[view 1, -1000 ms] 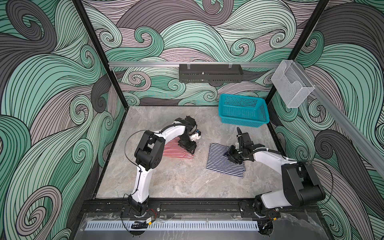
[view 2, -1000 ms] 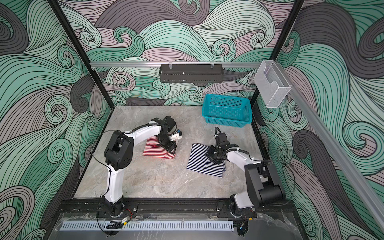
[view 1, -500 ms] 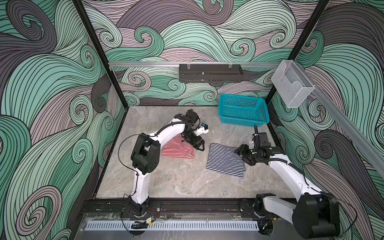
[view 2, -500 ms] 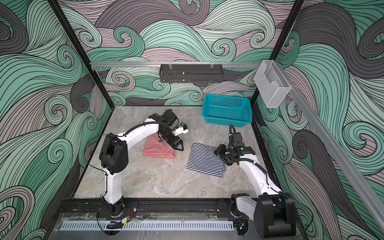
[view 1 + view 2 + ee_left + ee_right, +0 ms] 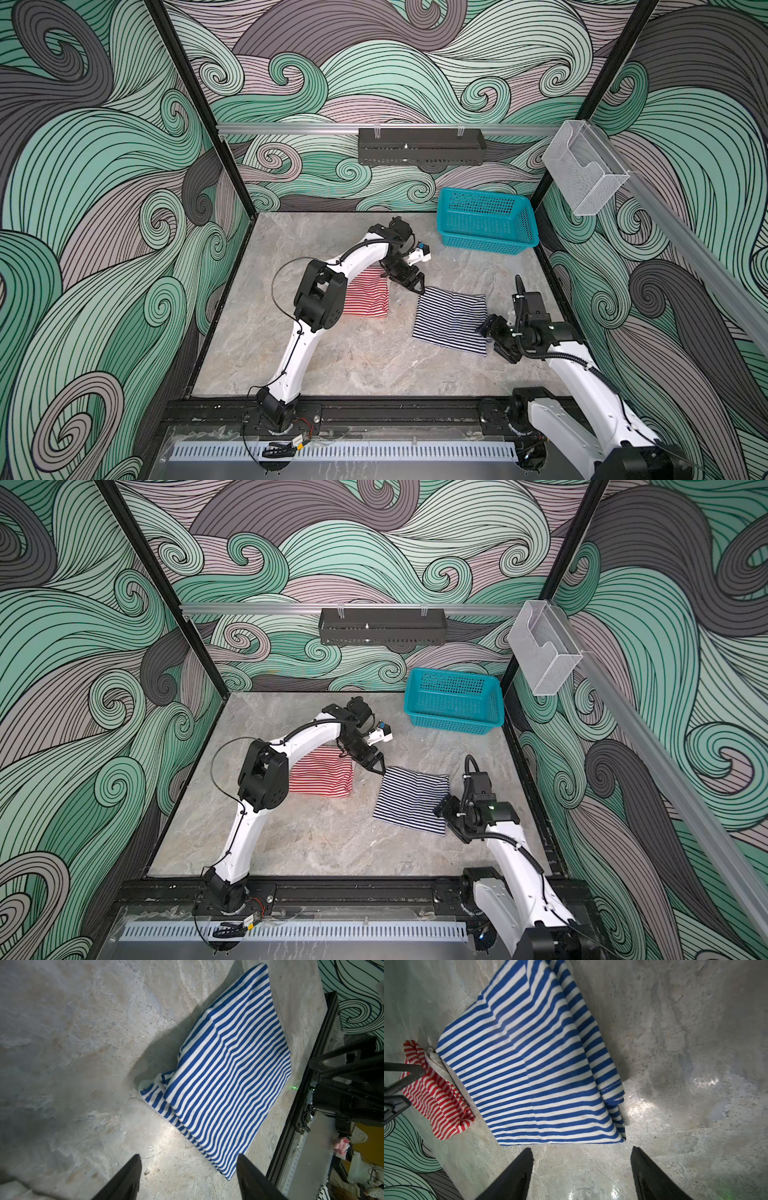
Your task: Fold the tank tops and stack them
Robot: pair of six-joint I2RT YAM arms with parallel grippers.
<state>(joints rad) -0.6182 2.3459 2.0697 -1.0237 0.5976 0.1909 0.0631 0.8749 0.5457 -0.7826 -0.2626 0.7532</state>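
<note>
Two folded tank tops lie side by side, apart, on the stone table. The red-and-white one (image 5: 368, 297) (image 5: 322, 777) (image 5: 440, 1101) is on the left, partly hidden under my left arm. The navy-and-white one (image 5: 451, 320) (image 5: 411, 800) (image 5: 228, 1076) (image 5: 533, 1072) is to its right. My left gripper (image 5: 415, 286) (image 5: 376, 766) (image 5: 188, 1156) hangs open just off the navy top's far left corner, with that corner and bare table showing between its fingers. At that top's near right edge my right gripper (image 5: 488, 332) (image 5: 444, 812) (image 5: 582, 1149) is open and empty.
A teal mesh basket (image 5: 486, 226) (image 5: 455, 702) stands at the back right of the table. A black shelf (image 5: 419, 145) hangs on the back wall and a clear holder (image 5: 584, 170) on the right rail. Patterned walls close in three sides.
Both grippers have opened. The left one has left the red top and swung right to the navy top's far corner. The right one has pulled back toward the front right.
</note>
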